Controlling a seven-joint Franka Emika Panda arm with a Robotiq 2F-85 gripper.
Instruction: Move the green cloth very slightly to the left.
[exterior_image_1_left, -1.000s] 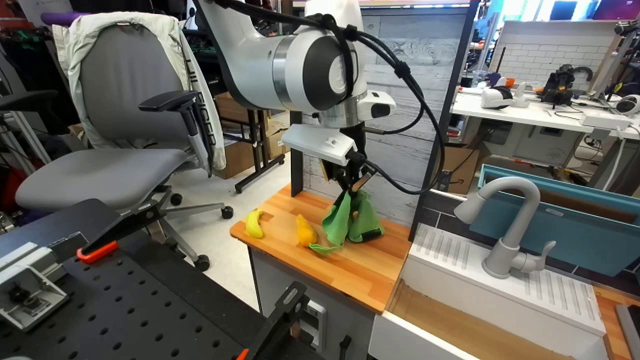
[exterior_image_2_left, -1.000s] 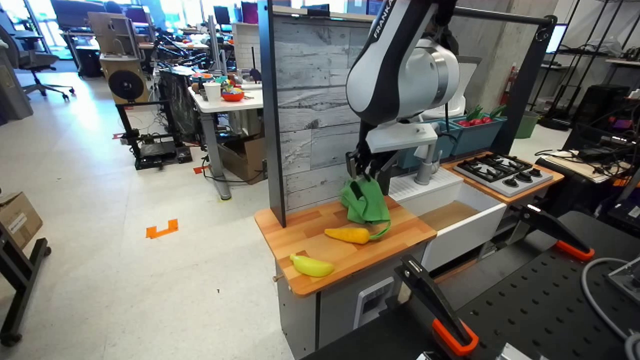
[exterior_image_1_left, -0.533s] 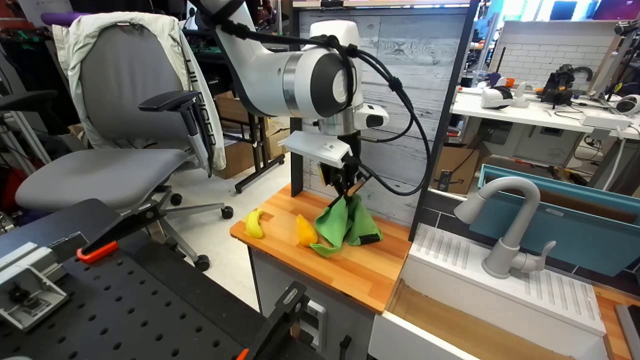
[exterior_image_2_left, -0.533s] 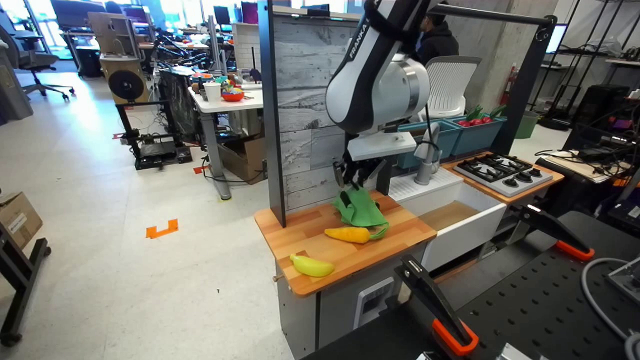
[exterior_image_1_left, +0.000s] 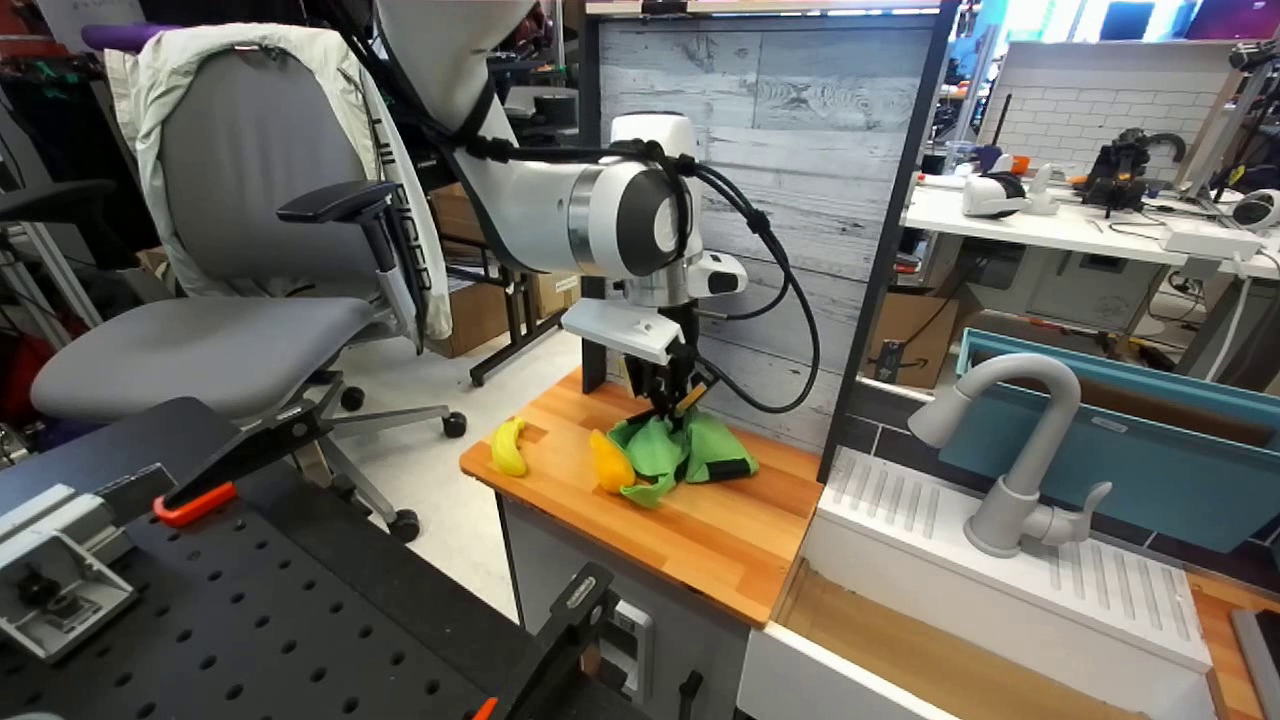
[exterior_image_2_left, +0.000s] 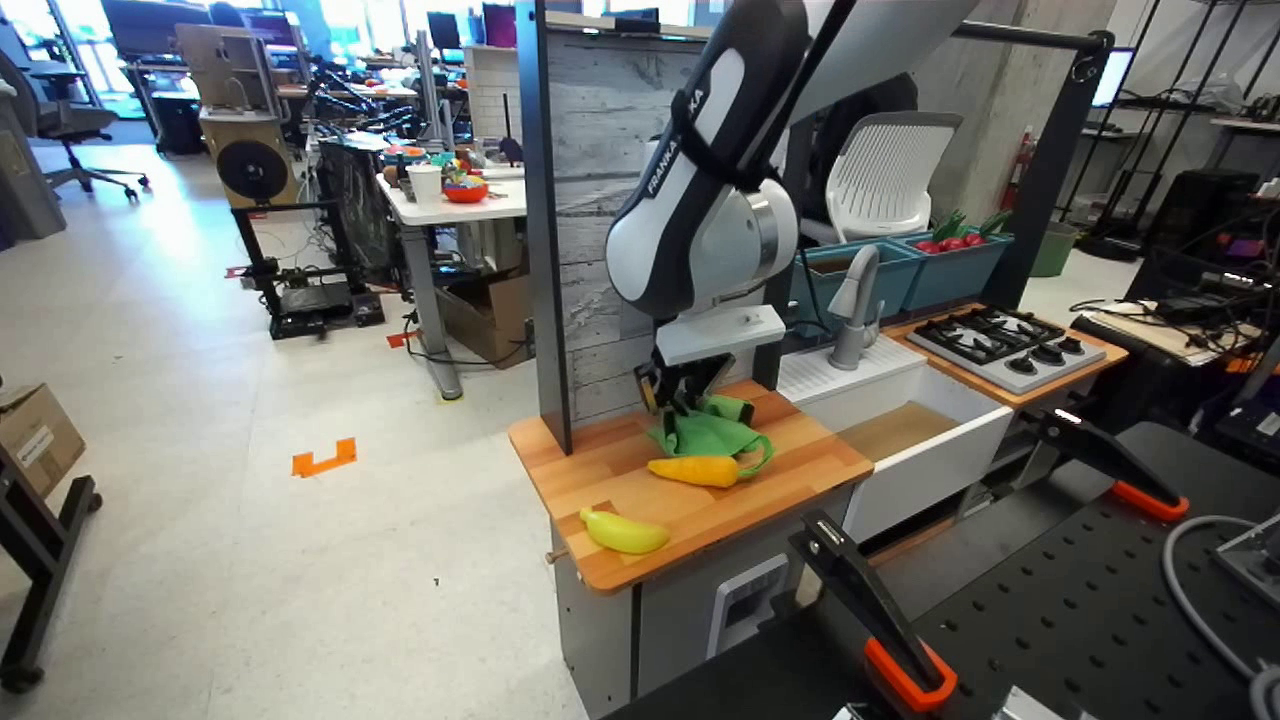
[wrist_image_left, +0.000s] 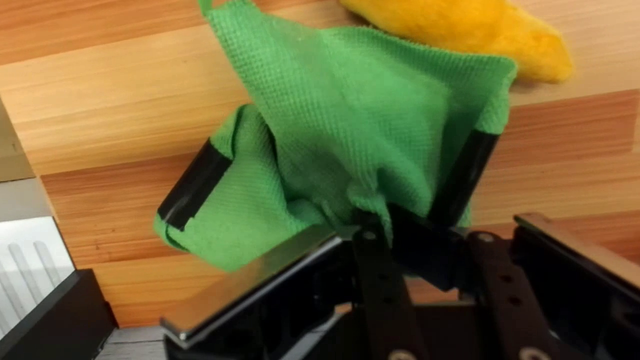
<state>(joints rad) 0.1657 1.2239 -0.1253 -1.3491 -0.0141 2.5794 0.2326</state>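
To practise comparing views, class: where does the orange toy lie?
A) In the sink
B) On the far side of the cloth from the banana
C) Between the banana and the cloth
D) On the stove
C: in both exterior views the orange toy lies on the wooden top, with the banana on one side and the cloth on the other.

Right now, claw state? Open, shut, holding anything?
Claw: closed, holding the green cloth by a bunched fold.
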